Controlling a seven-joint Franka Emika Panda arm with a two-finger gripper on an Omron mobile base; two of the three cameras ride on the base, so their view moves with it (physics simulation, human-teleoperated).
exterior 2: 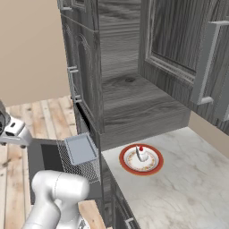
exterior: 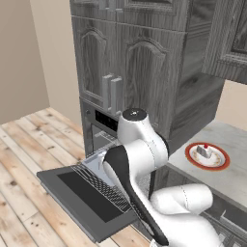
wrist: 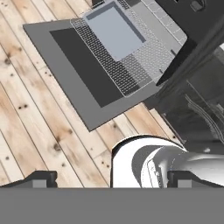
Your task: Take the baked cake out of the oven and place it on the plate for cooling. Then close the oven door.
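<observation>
While the gripper (wrist: 109,179) gapes: one cake (exterior 2: 141,154), one plate (exterior 2: 153,169), one lowered oven door (exterior: 72,193).

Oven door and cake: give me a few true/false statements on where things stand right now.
1. The oven door is shut. False: it lies folded down, flat and open.
2. The baked cake sits on the plate. True.
3. The plate is on the wooden floor. False: it rests on the light counter beside the oven.
4. A wire rack with a grey tray on it is pulled out over the open door. True.
5. The tool holds the cake. False: its fingertips stand wide apart with nothing between them.
</observation>
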